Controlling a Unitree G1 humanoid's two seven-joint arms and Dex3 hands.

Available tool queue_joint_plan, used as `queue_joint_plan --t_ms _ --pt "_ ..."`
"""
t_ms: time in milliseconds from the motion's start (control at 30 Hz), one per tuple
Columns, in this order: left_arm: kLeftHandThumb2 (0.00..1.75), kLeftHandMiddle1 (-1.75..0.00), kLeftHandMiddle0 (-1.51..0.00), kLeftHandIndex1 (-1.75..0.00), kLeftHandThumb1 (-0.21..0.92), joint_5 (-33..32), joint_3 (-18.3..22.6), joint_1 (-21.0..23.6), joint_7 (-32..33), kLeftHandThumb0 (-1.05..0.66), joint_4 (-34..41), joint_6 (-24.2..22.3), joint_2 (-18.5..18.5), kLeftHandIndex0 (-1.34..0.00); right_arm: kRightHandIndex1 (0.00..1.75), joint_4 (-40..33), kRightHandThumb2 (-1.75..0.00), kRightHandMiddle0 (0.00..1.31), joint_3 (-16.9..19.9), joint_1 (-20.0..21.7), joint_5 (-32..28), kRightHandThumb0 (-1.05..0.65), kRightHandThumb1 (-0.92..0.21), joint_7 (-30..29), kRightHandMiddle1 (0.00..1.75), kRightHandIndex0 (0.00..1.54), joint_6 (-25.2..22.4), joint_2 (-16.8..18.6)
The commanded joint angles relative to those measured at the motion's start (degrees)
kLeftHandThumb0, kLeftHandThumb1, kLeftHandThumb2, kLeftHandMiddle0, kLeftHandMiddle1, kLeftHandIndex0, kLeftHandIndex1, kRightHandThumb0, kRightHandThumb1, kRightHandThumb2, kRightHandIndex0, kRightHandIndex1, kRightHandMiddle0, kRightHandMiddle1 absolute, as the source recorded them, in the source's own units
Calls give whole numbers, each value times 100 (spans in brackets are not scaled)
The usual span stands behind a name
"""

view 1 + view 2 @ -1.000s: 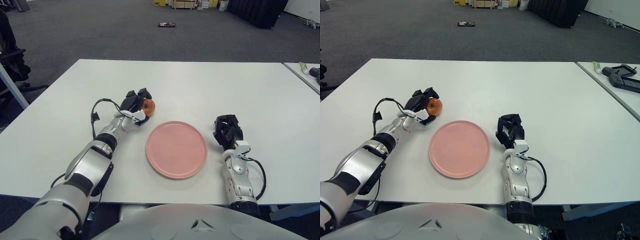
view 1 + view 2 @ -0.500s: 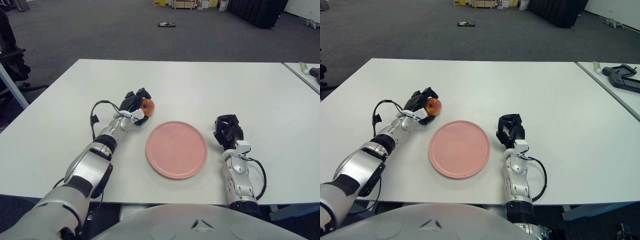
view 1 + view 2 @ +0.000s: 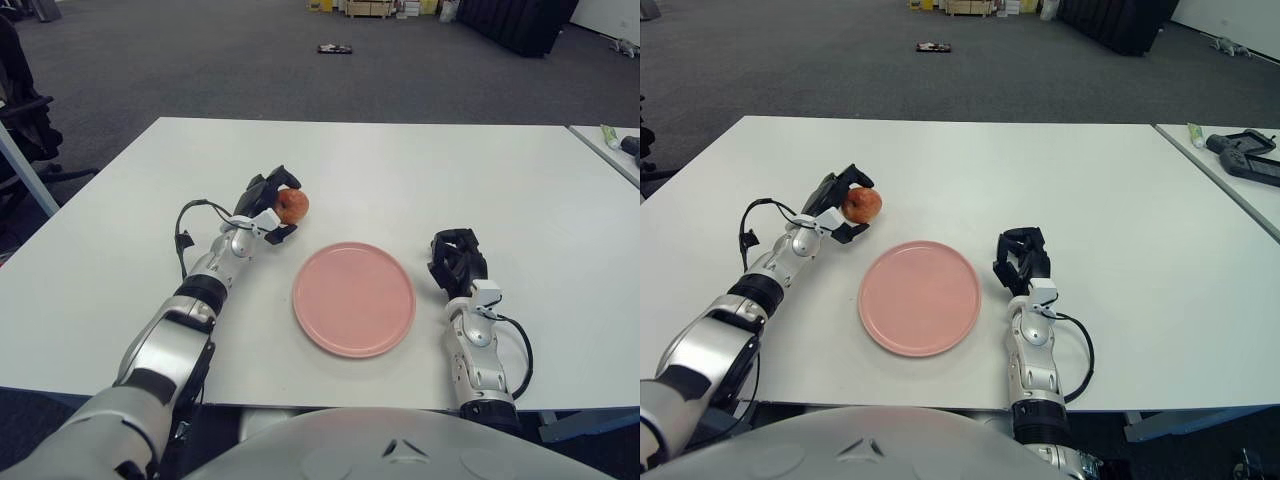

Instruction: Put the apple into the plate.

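A red-orange apple is held in my left hand, whose black fingers curl around it from the left, a little above the white table. The apple hangs up and to the left of the empty pink plate, which lies flat near the table's front edge. In the right eye view the same apple sits beyond the plate's upper-left rim. My right hand shows to the right of the plate with its fingers curled and nothing in them.
A second table at the far right carries a dark device and a small tube. Grey carpet floor lies beyond the table, with a small object and dark furniture far back. An office chair stands at the left.
My left hand has lifted the apple slightly. The right hand has not moved.
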State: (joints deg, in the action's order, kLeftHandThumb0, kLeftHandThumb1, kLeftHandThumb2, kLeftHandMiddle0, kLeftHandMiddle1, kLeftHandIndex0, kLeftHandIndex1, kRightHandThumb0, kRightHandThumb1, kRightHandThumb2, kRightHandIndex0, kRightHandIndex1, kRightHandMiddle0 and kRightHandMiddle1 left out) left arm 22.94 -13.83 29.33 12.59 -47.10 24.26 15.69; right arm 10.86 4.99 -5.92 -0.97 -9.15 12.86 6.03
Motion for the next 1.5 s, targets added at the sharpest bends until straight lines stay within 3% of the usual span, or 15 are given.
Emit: queue_joint_plan --t_ms 0,367,733,900,1067,1333,1467 --pt "147 -175 -137 -175 24 -99 163 -227 -80 -8 905 -36 79 -115 125 95 -68 25 11 68 -6 -36 -81 13 175 52 -60 -20" --pt "148 -175 -137 -175 23 -148 349 -954 -498 -7 2729 -463 13 -116 125 110 -68 25 11 77 -65 -36 -82 105 175 52 45 -4" --pt "148 -175 -137 -175 22 -241 199 -1733 -979 -8 4502 -726 -216 -117 125 112 -68 25 -1 75 -20 -36 -82 94 175 52 22 -13" --pt "148 -175 -137 -175 21 -119 35 -1961 -1177 -9 4803 -484 -173 -116 125 99 -67 25 0 77 -8 -36 -82 73 175 52 -20 -12" --pt "144 -175 -136 -175 25 -25 -528 -2261 -1658 -12 5018 157 25 -111 125 114 -66 25 1 88 -12 -36 -82 76 175 52 11 -11" --pt "140 -175 -131 -175 29 268 -1011 -2096 -1973 -16 4409 1050 166 -106 125 124 -69 25 14 92 -53 -36 -81 100 175 52 33 -9" --pt "139 -175 -129 -175 30 433 -1086 -2052 -2029 -18 4210 1257 211 -104 125 112 -70 26 17 87 -57 -36 -80 98 175 52 23 -7"
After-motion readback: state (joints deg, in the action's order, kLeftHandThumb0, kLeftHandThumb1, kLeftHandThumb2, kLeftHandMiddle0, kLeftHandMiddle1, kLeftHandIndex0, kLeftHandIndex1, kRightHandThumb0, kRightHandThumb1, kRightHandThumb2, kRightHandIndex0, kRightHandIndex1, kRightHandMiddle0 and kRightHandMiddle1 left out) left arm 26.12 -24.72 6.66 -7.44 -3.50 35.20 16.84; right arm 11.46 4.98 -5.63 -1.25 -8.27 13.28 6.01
